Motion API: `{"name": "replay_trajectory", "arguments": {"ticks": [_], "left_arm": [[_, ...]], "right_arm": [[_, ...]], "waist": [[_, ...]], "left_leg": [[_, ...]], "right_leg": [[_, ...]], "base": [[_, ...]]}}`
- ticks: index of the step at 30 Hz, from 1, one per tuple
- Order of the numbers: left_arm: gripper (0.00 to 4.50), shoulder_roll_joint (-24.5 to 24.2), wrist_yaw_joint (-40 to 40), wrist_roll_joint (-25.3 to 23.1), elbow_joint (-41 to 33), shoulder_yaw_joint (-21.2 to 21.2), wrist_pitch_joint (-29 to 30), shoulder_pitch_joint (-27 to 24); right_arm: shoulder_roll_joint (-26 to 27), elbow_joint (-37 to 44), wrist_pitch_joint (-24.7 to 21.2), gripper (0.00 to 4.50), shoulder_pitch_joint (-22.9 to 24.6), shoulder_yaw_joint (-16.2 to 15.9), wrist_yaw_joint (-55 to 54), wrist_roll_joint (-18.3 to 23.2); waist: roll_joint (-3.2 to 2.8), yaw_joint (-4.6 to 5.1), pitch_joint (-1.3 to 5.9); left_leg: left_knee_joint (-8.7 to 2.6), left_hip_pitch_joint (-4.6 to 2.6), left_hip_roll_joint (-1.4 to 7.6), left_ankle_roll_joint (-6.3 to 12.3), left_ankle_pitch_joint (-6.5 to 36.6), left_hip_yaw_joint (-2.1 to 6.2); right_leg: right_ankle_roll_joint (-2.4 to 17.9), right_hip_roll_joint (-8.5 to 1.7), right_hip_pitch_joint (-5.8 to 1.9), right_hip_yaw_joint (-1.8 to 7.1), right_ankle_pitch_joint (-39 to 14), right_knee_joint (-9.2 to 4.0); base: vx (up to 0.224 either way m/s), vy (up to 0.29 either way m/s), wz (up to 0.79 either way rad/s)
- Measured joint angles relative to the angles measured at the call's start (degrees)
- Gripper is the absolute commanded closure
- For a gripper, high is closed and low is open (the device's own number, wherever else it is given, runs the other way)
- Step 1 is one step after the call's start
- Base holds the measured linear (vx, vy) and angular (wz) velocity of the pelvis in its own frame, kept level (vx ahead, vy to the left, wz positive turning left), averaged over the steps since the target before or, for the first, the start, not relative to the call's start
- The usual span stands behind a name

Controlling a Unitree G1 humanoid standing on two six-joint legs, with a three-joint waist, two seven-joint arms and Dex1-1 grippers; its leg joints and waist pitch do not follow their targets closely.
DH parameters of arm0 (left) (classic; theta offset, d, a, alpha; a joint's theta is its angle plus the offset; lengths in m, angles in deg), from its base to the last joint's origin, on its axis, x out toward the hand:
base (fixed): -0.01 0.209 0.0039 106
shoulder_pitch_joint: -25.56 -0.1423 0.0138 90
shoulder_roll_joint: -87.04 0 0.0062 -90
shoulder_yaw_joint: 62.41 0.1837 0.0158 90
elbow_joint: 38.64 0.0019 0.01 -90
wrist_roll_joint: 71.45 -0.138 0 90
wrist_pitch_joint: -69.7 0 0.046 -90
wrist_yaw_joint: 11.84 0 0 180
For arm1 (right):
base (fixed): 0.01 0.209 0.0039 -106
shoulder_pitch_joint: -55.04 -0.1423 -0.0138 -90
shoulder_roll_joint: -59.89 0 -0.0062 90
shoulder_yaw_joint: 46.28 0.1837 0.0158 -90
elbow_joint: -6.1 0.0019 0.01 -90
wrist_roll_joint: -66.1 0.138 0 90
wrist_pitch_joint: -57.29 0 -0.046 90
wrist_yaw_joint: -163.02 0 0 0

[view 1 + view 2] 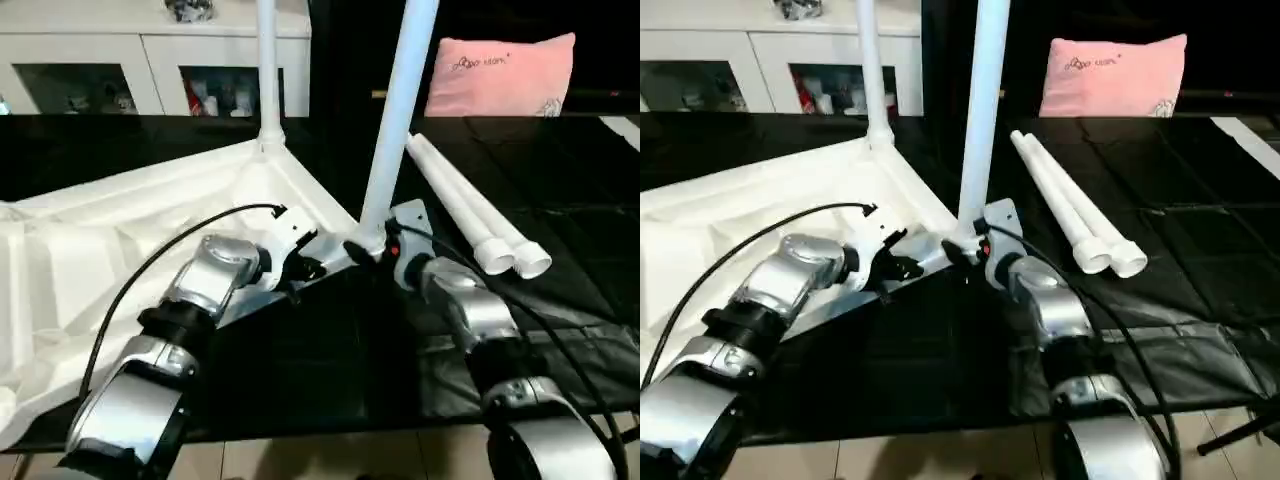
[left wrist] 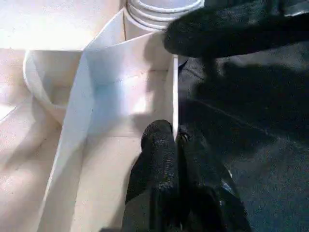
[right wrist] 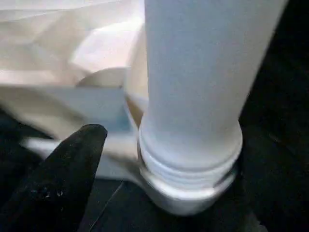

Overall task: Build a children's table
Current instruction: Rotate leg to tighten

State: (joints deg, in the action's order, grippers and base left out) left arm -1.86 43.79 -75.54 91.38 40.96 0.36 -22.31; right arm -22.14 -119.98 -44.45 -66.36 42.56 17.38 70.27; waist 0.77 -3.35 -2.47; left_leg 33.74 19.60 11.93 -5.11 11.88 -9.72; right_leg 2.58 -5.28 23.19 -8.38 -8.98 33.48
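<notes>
Pink pillow [image 1: 502,75] right of white cabinet [image 1: 120,62].

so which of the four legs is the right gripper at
The near upright leg, standing in the tabletop's closest corner socket. The right gripper is at its base; the other upright leg stands farther back, and two legs lie flat.

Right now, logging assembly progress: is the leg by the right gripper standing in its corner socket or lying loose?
Standing in. The leg rises upright from the tabletop corner; the right wrist view shows its base seated in the socket.
</notes>
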Motion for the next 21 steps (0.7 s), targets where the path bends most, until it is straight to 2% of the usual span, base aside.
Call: {"name": "replay_trajectory", "arguments": {"ticks": [7, 12, 15, 21], "left_arm": [[4.50, -3.5, 6.4, 0.1, -0.4, 1.3, -4.7, -1.1], [4.50, -8.5, 15.7, 1.6, -1.2, 2.5, -10.3, -3.0], [4.50, -10.6, 20.9, 2.1, -2.9, 3.7, -12.1, -3.9], [4.50, -11.8, 25.1, 2.1, -3.5, 5.5, -15.2, -4.0]], "right_arm": [[-6.6, 3.9, 1.2, 0.05, 2.5, -2.0, 12.8, 1.4], [-15.3, 6.9, 4.7, 0.05, 2.5, -4.6, 26.9, 2.4], [-16.2, 7.3, 5.9, 0.05, 2.5, -7.1, 33.0, 2.5], [-16.8, 7.9, 7.6, 0.05, 2.2, -10.0, 40.1, 2.6]], "waist": [[-0.01, -0.42, -0.03], [0.01, -1.27, -0.03], [0.05, -1.81, -0.04], [0.27, -2.85, -0.06]], "left_leg": [[0.04, 0.08, -0.01, 0.00, 0.0, 0.01], [0.04, 0.11, 0.03, 0.05, 0.0, 0.00], [0.06, 0.12, 0.05, 0.08, 0.0, -0.01], [0.23, 0.27, 0.03, 0.02, 0.0, -0.01]], "right_leg": [[0.0, -0.01, 0.03, -0.01, 0.0, 0.00], [0.0, 0.00, 0.06, -0.04, 0.0, 0.01], [0.0, 0.00, 0.07, -0.05, 0.0, 0.04], [0.0, -0.03, 0.07, -0.04, 0.0, 0.04]], "base": [[0.000, 0.000, 0.00], [0.000, 0.000, 0.00], [0.000, 0.000, 0.00], [0.000, 0.000, 0.00]]}}
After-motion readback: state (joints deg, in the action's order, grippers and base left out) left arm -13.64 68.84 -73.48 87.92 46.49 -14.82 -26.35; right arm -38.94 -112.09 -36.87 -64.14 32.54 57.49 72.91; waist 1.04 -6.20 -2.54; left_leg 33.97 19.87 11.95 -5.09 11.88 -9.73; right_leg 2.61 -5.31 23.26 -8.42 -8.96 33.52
